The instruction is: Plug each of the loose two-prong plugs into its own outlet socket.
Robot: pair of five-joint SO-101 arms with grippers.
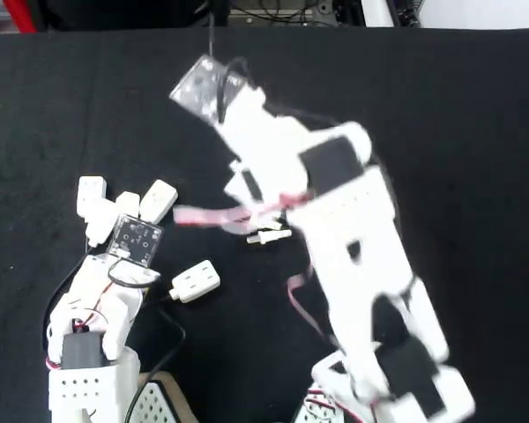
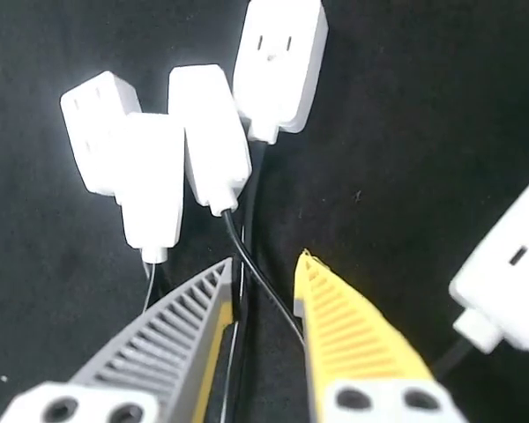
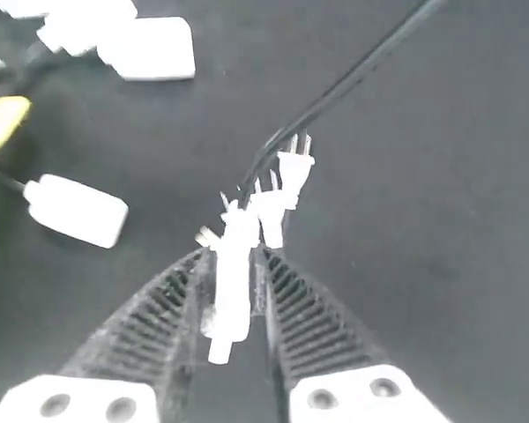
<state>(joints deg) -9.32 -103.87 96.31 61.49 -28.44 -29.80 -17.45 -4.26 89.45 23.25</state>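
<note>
Left tool, jaws apart and holding nothing, hangs just near of 4 white sockets bunched on the left of the worktop. A 5th socket lies alone to their right. At centre, the right tool is clamped on 1 plug, with several loose plugs just beside it. No socket shows a plug seated, so every insertion appears left to do. The nearest socket sits apart, left of the gripped plug.

Outlet socket was cut by the picture edge; plug in right tool was blurred.
</note>
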